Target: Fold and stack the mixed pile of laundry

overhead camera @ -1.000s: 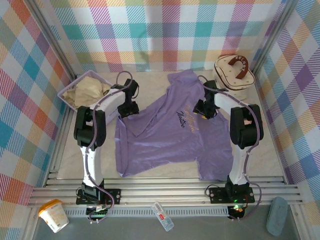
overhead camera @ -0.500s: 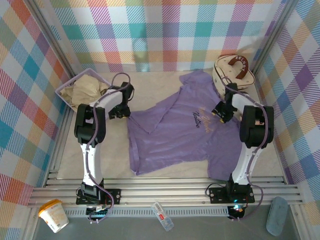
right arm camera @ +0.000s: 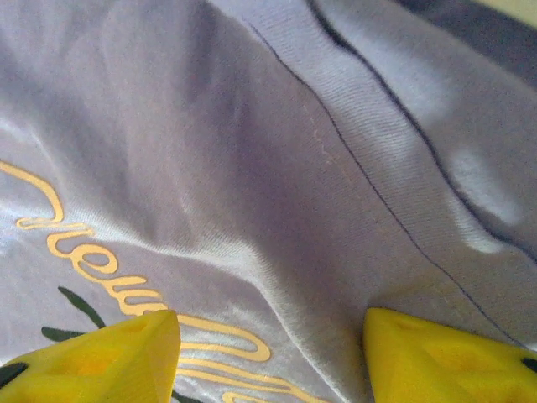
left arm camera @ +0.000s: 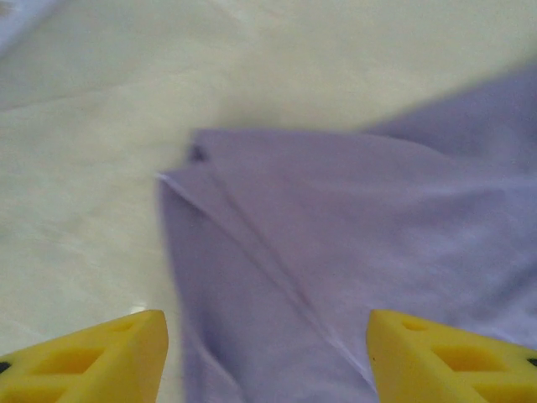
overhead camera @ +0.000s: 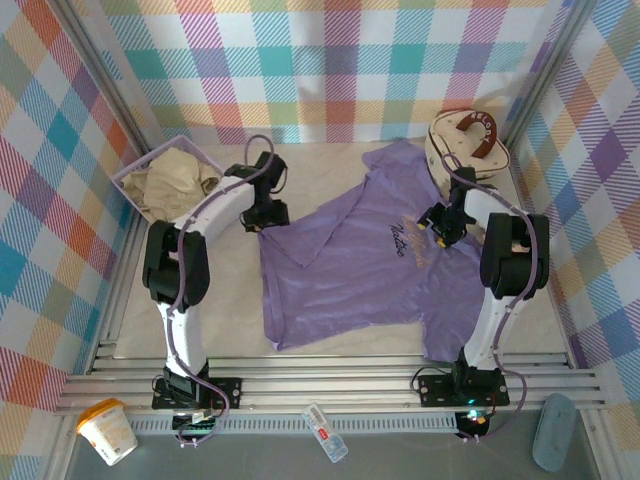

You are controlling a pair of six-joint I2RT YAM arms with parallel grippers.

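Top external view: shows a cream desk (overhead camera: 320, 165) between plaid walls. Carries the lavender T-shirt (overhead camera: 360, 270) spread slantwise across the middle, script print up, with one edge doubled over on the left side.

Holds a lavender perforated basket (overhead camera: 128, 190) at the far left, well apart from the shirt. Keeps the beige-cream garment (overhead camera: 175, 178) crumpled inside it, not yet on the desk. Has a cream round case (overhead camera: 470, 150) with a brown handle at the far right, just beside the shirt's far edge.

Left end effector (overhead camera: 268, 215) (left arm camera: 267, 323): fingers spread wide over the shirt's doubled left corner, pinching nothing. Right end effector (overhead camera: 440, 225) (right arm camera: 270, 319): fingers likewise spread, low over the cloth beside the print and a stitched seam, gripping nothing.

Handling, as a judgement: light, limp, thin knit, with no stiffness to push against. Likely to drape, stretch and drag wrinkles when pulled. Best pinched at seams, hem corners or shoulders, two points lifted together, never mid-panel.
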